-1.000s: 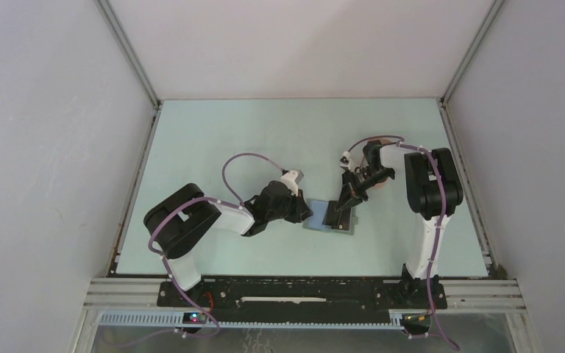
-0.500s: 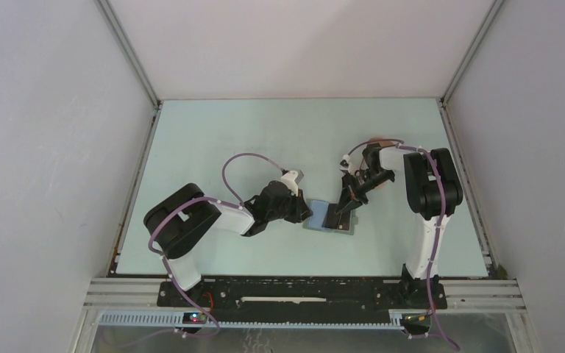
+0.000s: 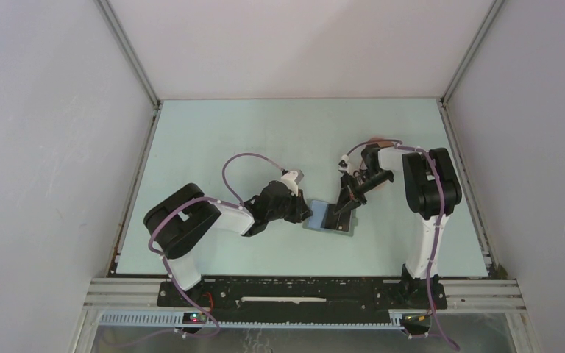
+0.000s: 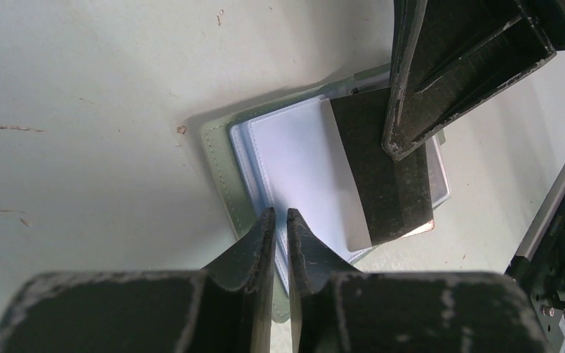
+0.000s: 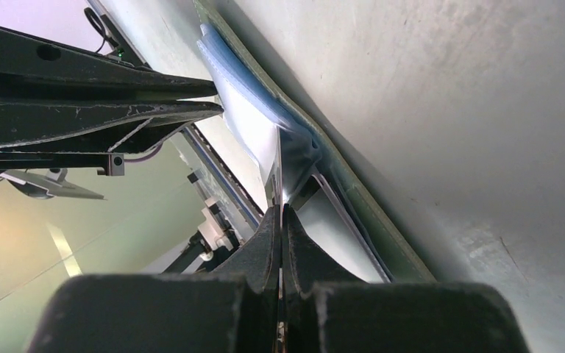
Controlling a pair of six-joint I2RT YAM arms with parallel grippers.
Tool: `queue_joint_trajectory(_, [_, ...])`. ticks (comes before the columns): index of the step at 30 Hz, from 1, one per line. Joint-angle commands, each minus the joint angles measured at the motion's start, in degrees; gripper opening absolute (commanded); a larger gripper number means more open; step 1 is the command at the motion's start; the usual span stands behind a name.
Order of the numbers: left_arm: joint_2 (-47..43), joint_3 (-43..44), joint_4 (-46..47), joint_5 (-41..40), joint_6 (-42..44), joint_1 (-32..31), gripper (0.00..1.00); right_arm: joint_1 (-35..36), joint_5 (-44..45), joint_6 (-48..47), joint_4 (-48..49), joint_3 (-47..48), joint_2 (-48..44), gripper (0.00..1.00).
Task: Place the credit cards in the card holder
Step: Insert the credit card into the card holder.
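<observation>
My right gripper point(image 5: 281, 217) clamps the card point(image 4: 382, 198) at the holder point(image 4: 221, 158) pocket, not yet in; my left gripper point(image 4: 280, 220) pinches the holder's leaf.

No legible text or markings

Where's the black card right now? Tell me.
Left wrist view: the black card sits right of centre, pinched in the right claw, over the open card holder's pale pockets, with the left claw just below.
</observation>
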Motion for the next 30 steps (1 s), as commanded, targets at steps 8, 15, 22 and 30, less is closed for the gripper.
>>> queue_joint_trajectory(8, [-0.68, -0.08, 0.14, 1.96, -0.05, -0.20, 0.15, 1.19, -0.51, -0.72, 0.29, 1.61, 2.40, 0.00])
queue_joint_trajectory(15, [-1.15, -0.32, 0.23, 1.97, -0.18, -0.18, 0.17, 1.79, -0.18, -1.26, -0.33, 3.03, 3.83, 0.04])
queue_joint_trajectory(22, [-4.98, -1.49, -0.57, 1.23, -0.22, -0.16, 0.27, 1.72, 0.69, -1.55, -0.59, 3.47, 3.62, 0.10])
queue_joint_trajectory(30, [-11.67, -2.31, -3.69, 1.62, 0.76, -0.98, 0.39, 1.80, 1.07, -1.64, -0.86, 3.92, 3.90, 0.13])
